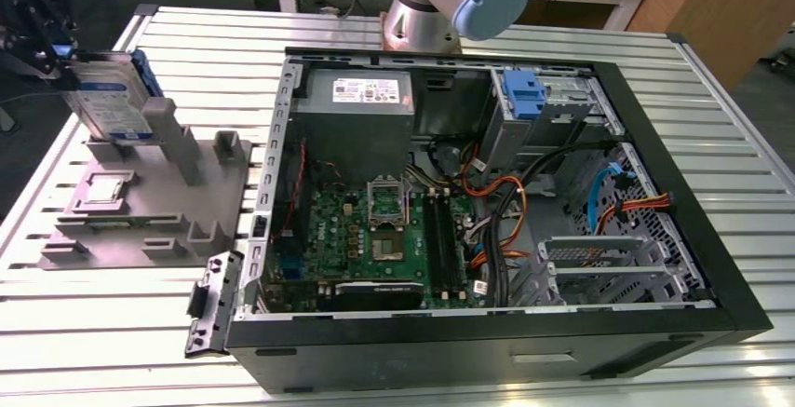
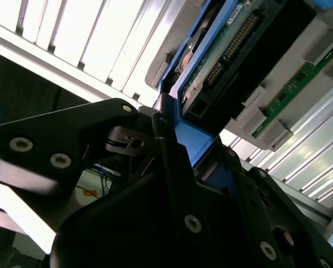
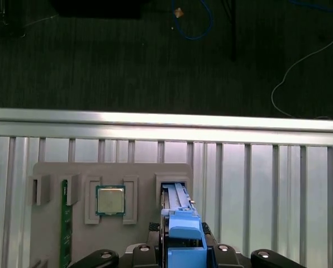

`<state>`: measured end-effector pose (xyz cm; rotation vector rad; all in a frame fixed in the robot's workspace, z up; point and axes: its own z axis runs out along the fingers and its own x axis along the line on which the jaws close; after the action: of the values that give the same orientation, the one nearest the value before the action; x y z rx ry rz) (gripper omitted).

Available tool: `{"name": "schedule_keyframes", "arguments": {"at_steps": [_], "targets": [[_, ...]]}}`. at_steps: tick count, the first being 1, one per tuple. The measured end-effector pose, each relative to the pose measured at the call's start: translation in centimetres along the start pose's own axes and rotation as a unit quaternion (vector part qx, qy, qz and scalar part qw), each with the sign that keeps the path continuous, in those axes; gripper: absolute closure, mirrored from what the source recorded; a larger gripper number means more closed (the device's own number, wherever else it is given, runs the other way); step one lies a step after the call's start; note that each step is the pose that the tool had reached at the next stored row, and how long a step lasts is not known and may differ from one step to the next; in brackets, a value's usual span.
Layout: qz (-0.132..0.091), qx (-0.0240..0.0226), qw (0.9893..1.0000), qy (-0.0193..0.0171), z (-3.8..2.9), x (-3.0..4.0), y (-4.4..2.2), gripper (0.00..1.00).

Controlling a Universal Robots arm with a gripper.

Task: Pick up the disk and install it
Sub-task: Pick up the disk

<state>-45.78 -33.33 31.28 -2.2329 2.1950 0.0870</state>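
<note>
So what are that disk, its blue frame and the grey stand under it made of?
The disk looks like bare metal: silver-grey with a dull sheen, plus a white label, likely paper. The blue frame seems moulded plastic, evenly coloured and slightly glossy. The grey stand is matte and uniformly grey, probably plastic, though the look leaves that open.

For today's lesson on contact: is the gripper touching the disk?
Touching. In the second wrist view the gripper is closed on the blue frame of the disk, with its black fingers pressed against the frame and no gap between them.
</note>
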Motion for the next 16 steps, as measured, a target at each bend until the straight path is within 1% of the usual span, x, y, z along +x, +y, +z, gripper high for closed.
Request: {"name": "schedule_keyframes", "arguments": {"at_steps": [10,16], "targets": [[0.000,0.0000,1.0000,0.0000,-1.74,-0.08,0.06,0.63],[0.000,0.0000,1.0000,0.0000,-2.55,-0.12,0.08,0.63]]}}
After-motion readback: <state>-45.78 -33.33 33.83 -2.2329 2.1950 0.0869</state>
